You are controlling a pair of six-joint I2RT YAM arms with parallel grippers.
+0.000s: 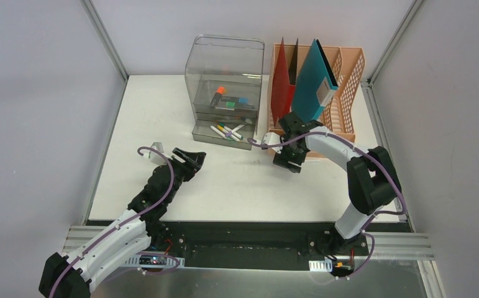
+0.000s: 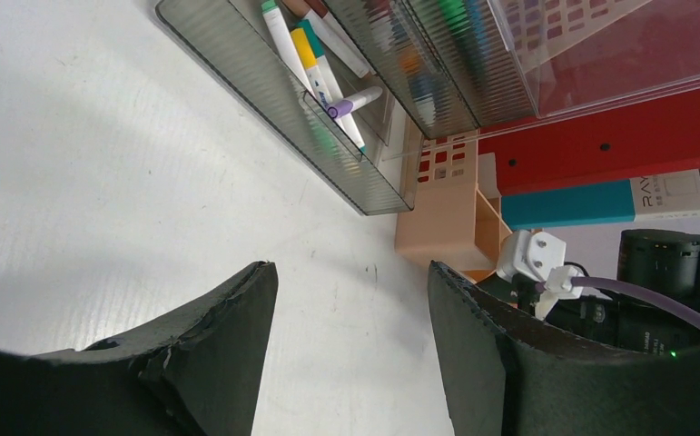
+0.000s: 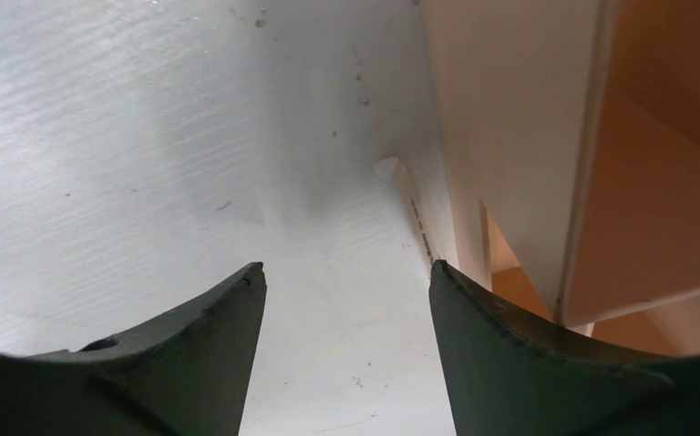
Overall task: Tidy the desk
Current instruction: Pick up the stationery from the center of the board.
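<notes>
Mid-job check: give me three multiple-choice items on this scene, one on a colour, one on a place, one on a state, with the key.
1. In the file rack, the folder farthest right is: A yellow; B teal; C white.
2. The markers lie: A in the drawer box's pulled-out bottom drawer; B in the file rack; C behind the file rack.
3. The left jaws are: A shut on a marker; B shut on a folder; C open and empty.
Key: 1 B, its cover is teal; 2 A, they show through the drawer's clear front; 3 C, only bare desk shows between them.
</notes>
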